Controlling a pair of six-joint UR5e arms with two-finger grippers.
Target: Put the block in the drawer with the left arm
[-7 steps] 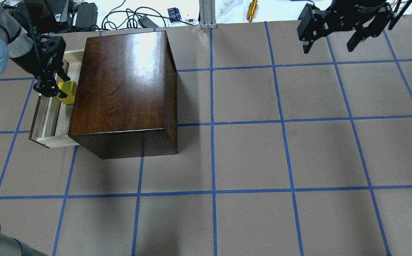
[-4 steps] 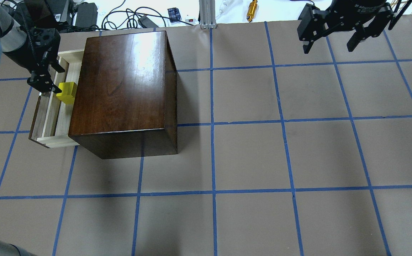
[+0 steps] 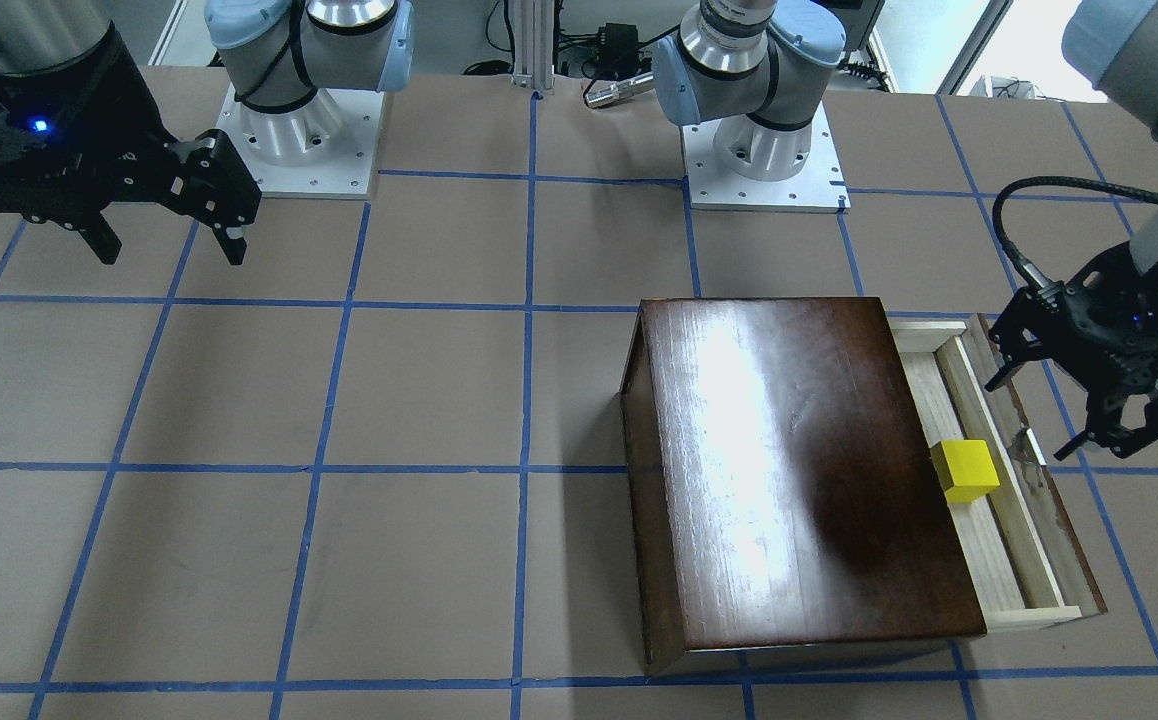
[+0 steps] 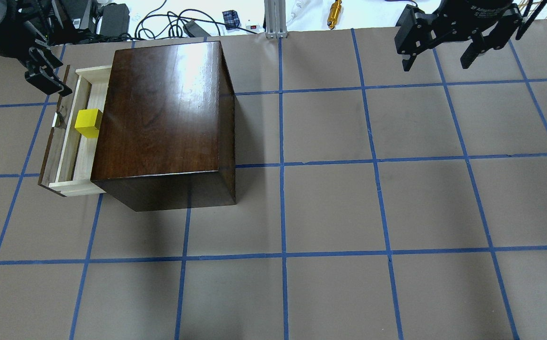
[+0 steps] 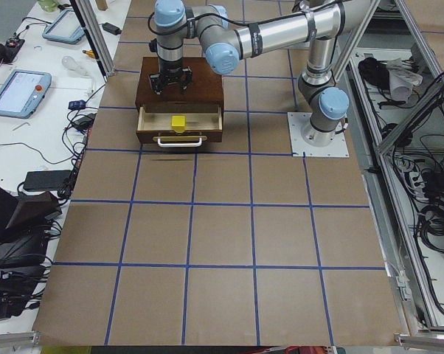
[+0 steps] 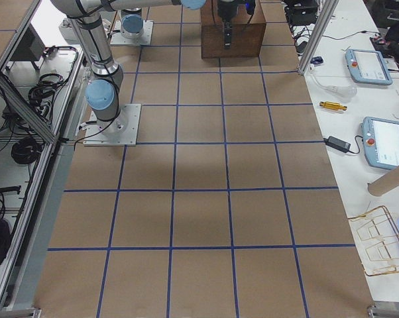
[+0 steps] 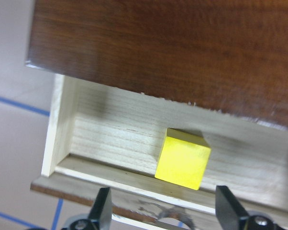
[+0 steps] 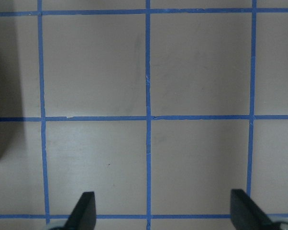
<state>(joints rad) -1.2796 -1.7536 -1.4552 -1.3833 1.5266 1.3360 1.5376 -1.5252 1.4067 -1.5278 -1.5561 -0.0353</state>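
Note:
The yellow block [image 4: 88,123] lies inside the open drawer [image 4: 81,158] that juts out of the left side of the dark-brown box [image 4: 160,113]. It lies by the drawer's front wall. My left gripper [image 4: 46,71] is open and empty. It hangs above the drawer's dark front panel, apart from the block. In the left wrist view the block [image 7: 182,158] lies on the pale drawer floor [image 7: 110,134] between my spread fingertips [image 7: 103,211]. In the front-facing view the left gripper [image 3: 1059,415] is beside the drawer [image 3: 999,545] and the block [image 3: 964,470]. My right gripper [image 4: 436,65] is open and empty at the far right.
The box is tall and fills the left middle of the table. Cables, power bricks, an aluminium post [image 4: 276,19] and a brass cylinder [image 4: 335,12] lie past the far edge. The two arm bases [image 3: 299,130] [image 3: 764,150] stand on the robot's side.
The left gripper has drawn away from the block, up and toward the far left. The block stays in the drawer. The right arm has not moved.

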